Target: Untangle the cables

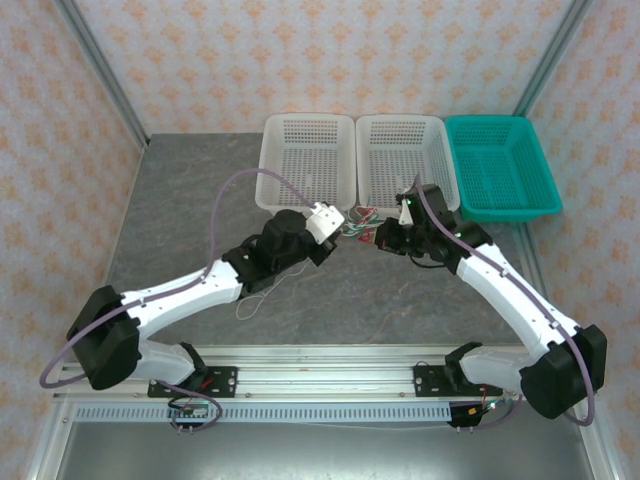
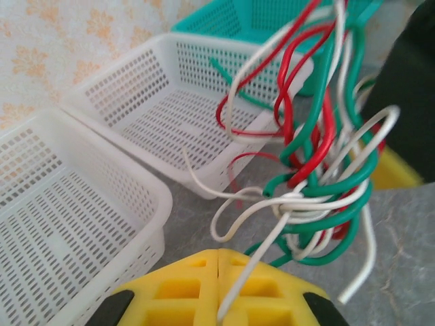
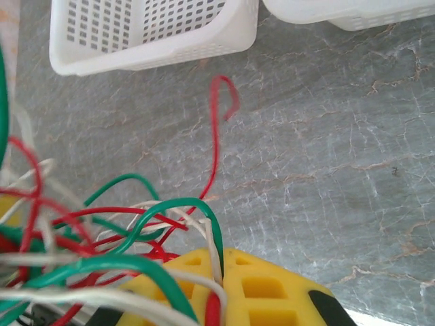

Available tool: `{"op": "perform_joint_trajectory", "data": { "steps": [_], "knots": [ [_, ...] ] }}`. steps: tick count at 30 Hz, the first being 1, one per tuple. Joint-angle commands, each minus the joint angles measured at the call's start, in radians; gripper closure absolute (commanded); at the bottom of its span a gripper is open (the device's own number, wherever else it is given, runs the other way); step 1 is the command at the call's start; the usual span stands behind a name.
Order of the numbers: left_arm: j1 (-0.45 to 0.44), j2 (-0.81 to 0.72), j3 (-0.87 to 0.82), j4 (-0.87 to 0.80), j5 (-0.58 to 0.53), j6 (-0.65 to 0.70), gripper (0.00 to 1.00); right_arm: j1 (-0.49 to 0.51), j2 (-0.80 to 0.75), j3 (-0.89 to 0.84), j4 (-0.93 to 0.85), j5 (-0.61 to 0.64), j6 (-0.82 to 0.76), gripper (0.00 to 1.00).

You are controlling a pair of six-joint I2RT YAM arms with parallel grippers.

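No text, label, brand mark, number or sign legible in any view
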Motion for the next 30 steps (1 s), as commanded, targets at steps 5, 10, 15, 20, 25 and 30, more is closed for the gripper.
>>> {"op": "perform_joint_trajectory", "data": {
  "steps": [5,10,15,20,25,30],
  "knots": [
    [0.121,-0.181,-0.091,-0.031,-0.142,-0.213,1.0,-0.216,0.002,-0.212,0.024,0.201,0.208,1.0],
    [0.171,-0.243,-0.149,-0.058,-0.138,-0.271,1.0,-0.336,-0.009,-0.307,0.078,0.133,0.254,1.0],
    [0.207,-0.285,-0.171,-0.097,-0.17,-0.316,1.0,-0.362,-0.034,-0.325,0.042,0.176,0.242,1.0],
    [0.307,-0.307,-0.162,-0.2,-0.248,-0.407,1.0,-0.448,-0.087,-0.378,0.043,0.176,0.271,1.0],
    [0.352,-0.322,-0.187,-0.167,-0.056,-0.404,1.0,-0.459,-0.104,-0.396,0.075,0.09,0.225,1.0],
    [0.35,-0.332,-0.161,-0.122,0.105,-0.438,1.0,-0.45,-0.1,-0.4,0.07,0.002,0.19,1.0]
  ]
}}
